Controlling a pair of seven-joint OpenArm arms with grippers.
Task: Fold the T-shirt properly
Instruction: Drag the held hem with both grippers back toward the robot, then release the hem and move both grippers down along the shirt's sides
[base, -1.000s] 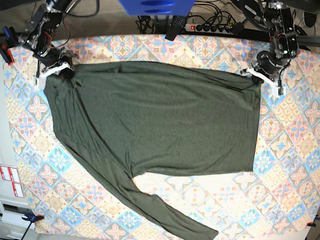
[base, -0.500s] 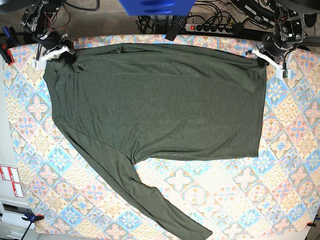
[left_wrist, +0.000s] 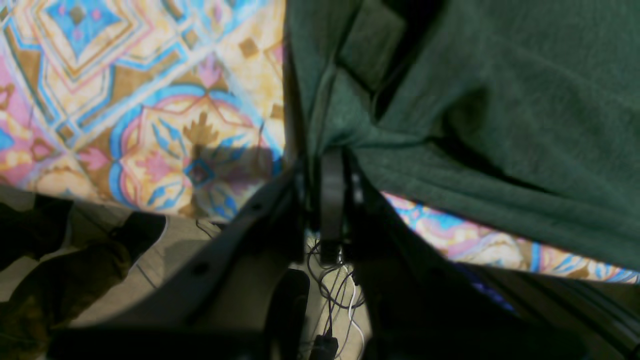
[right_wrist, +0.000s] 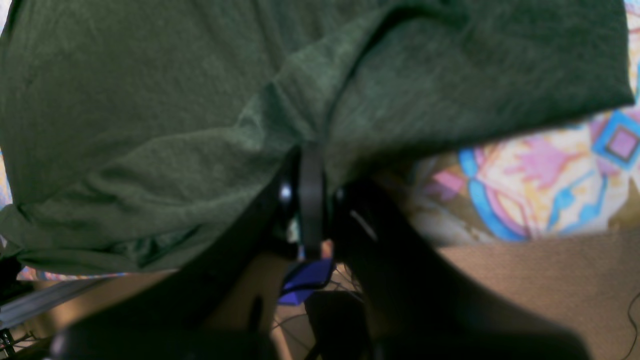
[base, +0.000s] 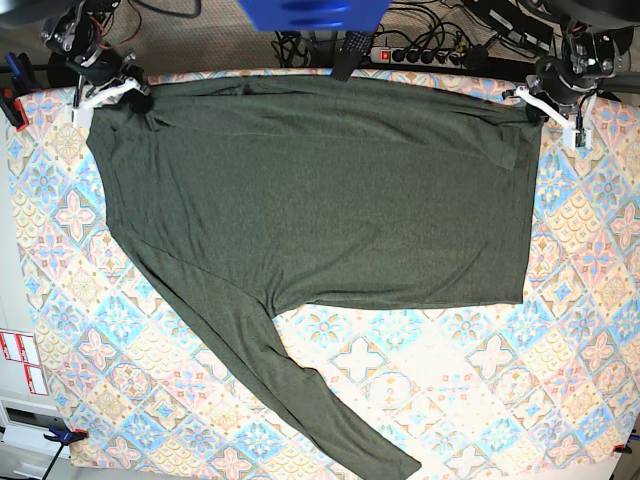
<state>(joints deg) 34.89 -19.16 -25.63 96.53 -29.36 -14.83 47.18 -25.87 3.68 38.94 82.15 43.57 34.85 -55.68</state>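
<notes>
patterned tablecloth (base: 400, 390) bears one t-shirt (base: 320, 200), pinched by two end effectors.

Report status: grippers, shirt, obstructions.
Left gripper and right gripper shut on T-shirt far corners. Shirt spread flat, one sleeve trailing. Nothing in the way.

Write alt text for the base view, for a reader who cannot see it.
A large dark green long-sleeved knit shirt lies spread flat on a colourful tile-patterned tablecloth, one sleeve trailing toward the near edge. The left gripper and right gripper each pinch a far corner, jaws shut.
</notes>
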